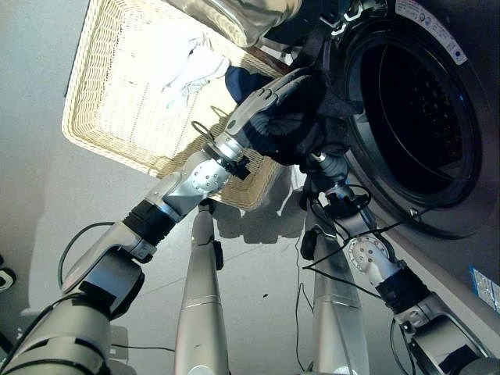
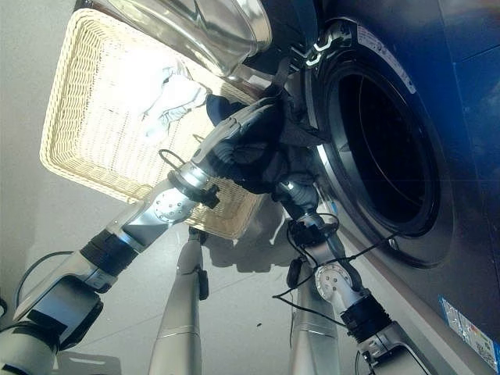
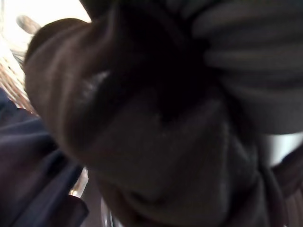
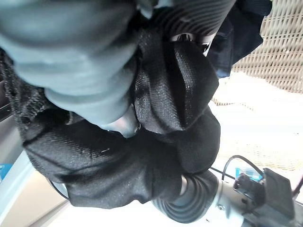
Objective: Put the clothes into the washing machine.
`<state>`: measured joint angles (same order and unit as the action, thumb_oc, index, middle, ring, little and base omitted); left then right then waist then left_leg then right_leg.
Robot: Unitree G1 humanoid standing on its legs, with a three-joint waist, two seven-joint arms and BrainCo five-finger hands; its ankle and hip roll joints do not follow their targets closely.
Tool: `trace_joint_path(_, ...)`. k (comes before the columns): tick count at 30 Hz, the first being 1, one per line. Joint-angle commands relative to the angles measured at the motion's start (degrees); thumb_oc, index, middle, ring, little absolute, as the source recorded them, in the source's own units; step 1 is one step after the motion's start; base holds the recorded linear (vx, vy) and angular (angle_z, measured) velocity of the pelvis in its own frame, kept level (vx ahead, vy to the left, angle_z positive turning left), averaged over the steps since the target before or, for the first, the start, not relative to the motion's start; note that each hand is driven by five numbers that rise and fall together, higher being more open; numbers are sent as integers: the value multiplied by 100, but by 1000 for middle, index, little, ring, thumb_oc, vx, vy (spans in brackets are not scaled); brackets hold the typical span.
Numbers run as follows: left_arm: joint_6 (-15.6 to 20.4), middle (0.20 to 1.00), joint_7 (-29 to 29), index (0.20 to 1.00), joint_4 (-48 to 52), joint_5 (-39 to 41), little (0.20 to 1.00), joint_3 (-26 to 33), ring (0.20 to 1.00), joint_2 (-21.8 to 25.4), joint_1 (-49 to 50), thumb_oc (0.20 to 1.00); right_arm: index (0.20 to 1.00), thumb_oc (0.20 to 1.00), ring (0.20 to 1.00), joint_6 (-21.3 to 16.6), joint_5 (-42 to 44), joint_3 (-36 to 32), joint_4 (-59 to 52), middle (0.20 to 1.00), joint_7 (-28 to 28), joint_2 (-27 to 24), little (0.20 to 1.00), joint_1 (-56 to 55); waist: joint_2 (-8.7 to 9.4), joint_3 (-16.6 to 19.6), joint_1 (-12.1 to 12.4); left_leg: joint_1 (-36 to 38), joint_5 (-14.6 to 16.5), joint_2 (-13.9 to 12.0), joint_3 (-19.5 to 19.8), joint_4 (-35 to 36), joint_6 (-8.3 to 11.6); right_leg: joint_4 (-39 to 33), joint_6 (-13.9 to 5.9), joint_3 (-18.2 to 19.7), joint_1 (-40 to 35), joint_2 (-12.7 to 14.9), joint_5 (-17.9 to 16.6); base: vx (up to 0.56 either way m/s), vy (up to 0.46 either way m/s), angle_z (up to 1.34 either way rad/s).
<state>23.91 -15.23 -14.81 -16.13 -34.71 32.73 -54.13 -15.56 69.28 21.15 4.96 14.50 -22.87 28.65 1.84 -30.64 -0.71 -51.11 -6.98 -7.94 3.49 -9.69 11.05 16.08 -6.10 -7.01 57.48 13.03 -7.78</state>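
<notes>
Nearest to my head camera: two hands, one dark bundle between them.

1. Left hand (image 1: 269, 98), one. It comes in over the corner of the basket, its fingers laid along the top of the dark garment (image 1: 301, 125). Whether they curl into the cloth or merely press it, I cannot tell; my left wrist view shows dark folds up close and nothing clear of the fingers.

2. Right hand (image 1: 326, 166), one. It sits under the same bundle, its fingers curled over the cloth.

3. Dark garment, one bundle. It is held up between my two hands, just beside the rim of the washing machine (image 1: 469, 195) and outside the drum. The machine's round opening gapes dark to my right.

4. Door (image 1: 234, 17), one, glass with a metal rim, swung out above the basket.

5. Wicker basket (image 1: 101, 117), one, pale, on the floor to my left.

6. White garment (image 1: 187, 66), one, crumpled inside the basket.

7. Dark blue cloth (image 1: 244, 82), one piece, at the basket's edge beside my left hand.
</notes>
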Motion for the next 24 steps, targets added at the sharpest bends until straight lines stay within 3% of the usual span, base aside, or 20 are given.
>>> trace_joint_path(1,364,1000,148,1000,365,-292,1000,-133,1000,471,564,1000,200,200,200,-783,253,-941,-945,200,224,102,200,401,214,85,92,-152,-11,422,277,-188,-521,-106,-670,-4,-78,-111,-522,0,0,0)
trace_joint_path(12,556,1000,175,1000,399,-301,1000,-119,1000,443,505,1000,200,200,200,-827,197,-989,-899,200,131,140,200,512,216,85,115,-146,8,418,292,-204,-517,-83,-675,-19,-96,-103,-506,0,0,0)
trace_joint_path(20,461,1000,554,1000,389,-230,1000,-184,1000,503,451,1000,200,200,200,-937,378,-1099,-870,200,127,93,200,553,228,85,111,-135,18,413,290,-196,-522,-93,-682,-30,-115,-105,-508,0,0,0)
trace_joint_path(24,243,1000,853,1000,346,-175,1000,-276,1000,579,390,1000,200,200,200,-1066,445,-1158,-832,200,202,46,200,556,226,85,98,-136,25,418,286,-192,-523,-111,-684,-24,-116,-110,-518,0,0,0)
